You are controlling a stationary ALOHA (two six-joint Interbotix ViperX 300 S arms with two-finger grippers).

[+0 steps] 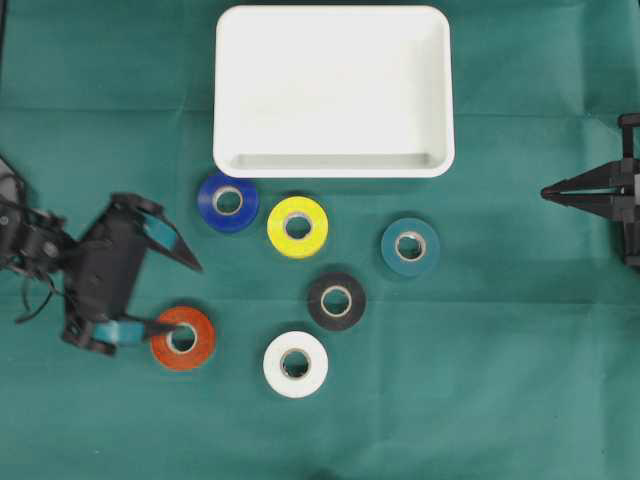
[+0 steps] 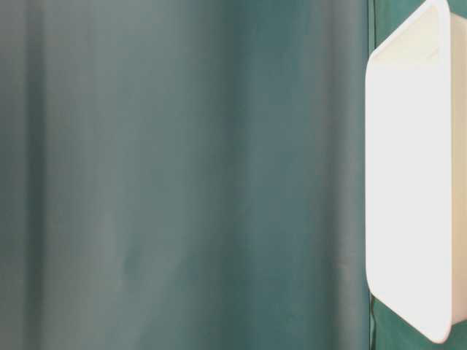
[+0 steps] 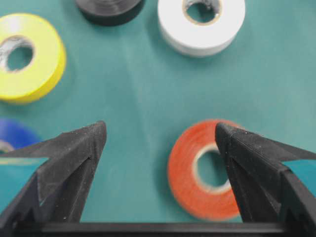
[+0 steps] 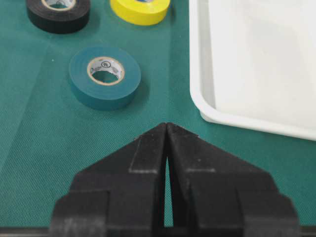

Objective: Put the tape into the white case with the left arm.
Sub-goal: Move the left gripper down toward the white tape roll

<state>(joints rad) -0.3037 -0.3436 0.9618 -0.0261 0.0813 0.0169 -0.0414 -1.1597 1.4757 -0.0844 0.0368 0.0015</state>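
Far left: left gripper [image 1: 178,298], teal-banded fingers spread wide, holding nothing, one tip touching or overlapping orange tape [image 1: 183,338]. Rightward on wrinkled green cloth [image 1: 500,400]: blue tape [image 1: 228,201], white tape [image 1: 296,364], yellow tape [image 1: 298,226], black tape [image 1: 336,301], teal tape [image 1: 410,246], all flat rings. Behind them, smooth white case [image 1: 334,162], round-cornered, no tape inside. Far right: right gripper [image 1: 547,192], pinched together, holding nothing.

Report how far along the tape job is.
Done: nothing, since the white case holds no tape and six rolls lie on the green cloth. In hand: the left gripper is open beside the orange tape, one fingertip over its edge, not gripping. Left: grasp a roll, carry it over, release. The right gripper is shut, off to the side.
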